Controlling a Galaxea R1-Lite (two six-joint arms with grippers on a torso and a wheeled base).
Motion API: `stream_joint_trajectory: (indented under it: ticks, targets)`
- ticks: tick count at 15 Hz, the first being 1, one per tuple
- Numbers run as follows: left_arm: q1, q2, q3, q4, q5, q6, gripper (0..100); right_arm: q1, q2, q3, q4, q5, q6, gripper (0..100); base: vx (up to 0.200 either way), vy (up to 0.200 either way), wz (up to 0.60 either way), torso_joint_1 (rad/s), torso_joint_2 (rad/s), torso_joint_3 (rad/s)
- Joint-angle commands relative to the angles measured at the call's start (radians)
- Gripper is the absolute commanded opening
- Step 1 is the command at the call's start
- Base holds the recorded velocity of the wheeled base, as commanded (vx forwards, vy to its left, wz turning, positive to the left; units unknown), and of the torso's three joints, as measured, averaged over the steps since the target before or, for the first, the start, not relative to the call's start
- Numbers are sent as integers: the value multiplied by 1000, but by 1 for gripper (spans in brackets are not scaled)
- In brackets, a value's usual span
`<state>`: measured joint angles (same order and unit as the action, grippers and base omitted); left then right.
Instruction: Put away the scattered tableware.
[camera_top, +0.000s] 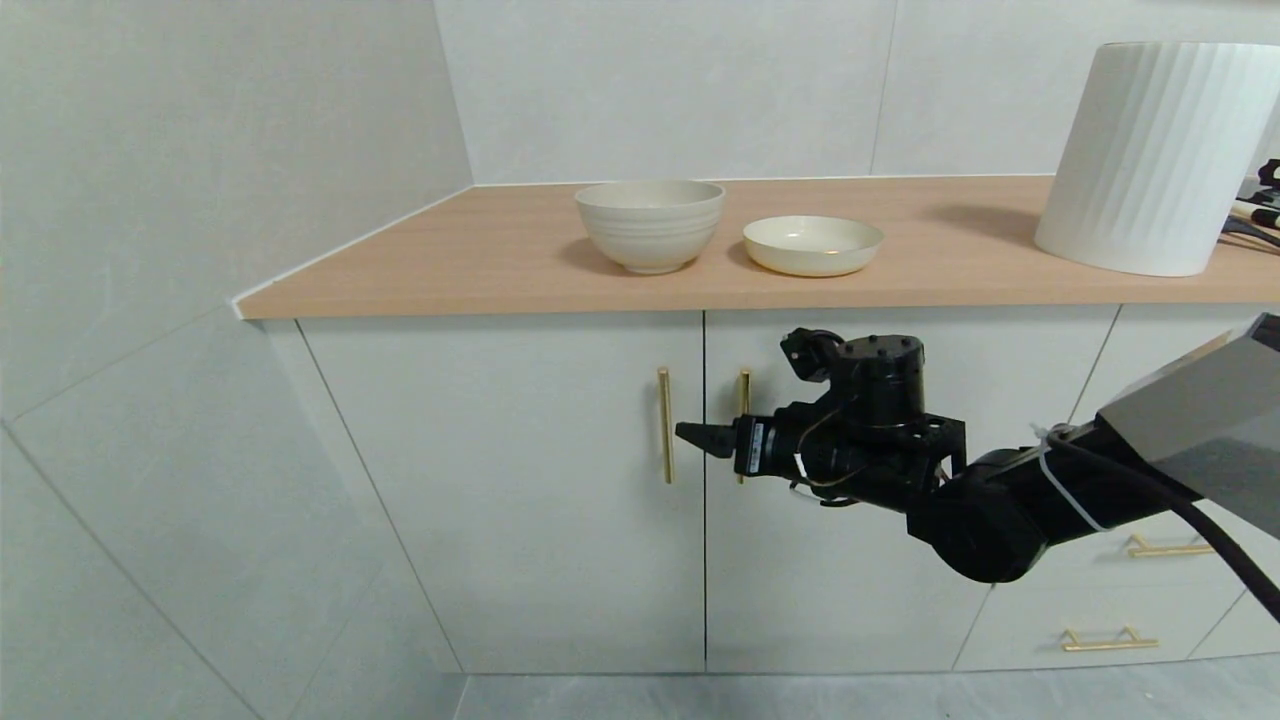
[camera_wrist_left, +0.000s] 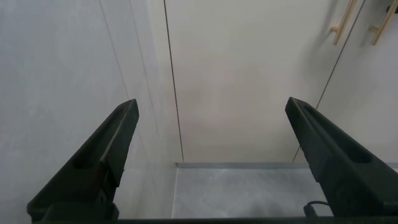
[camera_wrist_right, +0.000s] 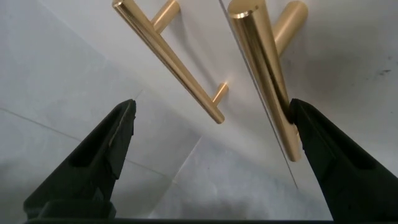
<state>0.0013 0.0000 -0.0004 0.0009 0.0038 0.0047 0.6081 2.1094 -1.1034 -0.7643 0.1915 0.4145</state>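
The wooden countertop (camera_top: 480, 265) carries a ribbed bowl (camera_top: 650, 225), a shallow plate (camera_top: 812, 245) beside it and a white fluted container (camera_top: 1160, 150)

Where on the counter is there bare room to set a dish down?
Bare counter runs from the left wall corner to the bowl, and another stretch lies between the shallow plate and the white ribbed container. Bowl and plate sit close together; the right end beside the container is crowded with dark items.

You've got a ribbed cream bowl (camera_top: 650, 222), upright, on the counter (camera_top: 450, 270) nearer its left end. A shallow cream dish (camera_top: 812, 244) sits upright just right of it, nearer the front edge.
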Motion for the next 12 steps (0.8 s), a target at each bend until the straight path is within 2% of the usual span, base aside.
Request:
stream_joint_trajectory:
  ticks: [1,9,12]
  targets:
    - [0,0,0,-1,-1,0,100,13,-12,5,0,3,3,100,0,0,0,0,0,0]
    - [0,0,0,1,1,0,100,32,-95,73,2,11,46,100,0,0,0,0,0,0]
    - [0,0,0,1,1,0,100,52,-114,102,3,55,46,100,0,0,0,0,0,0]
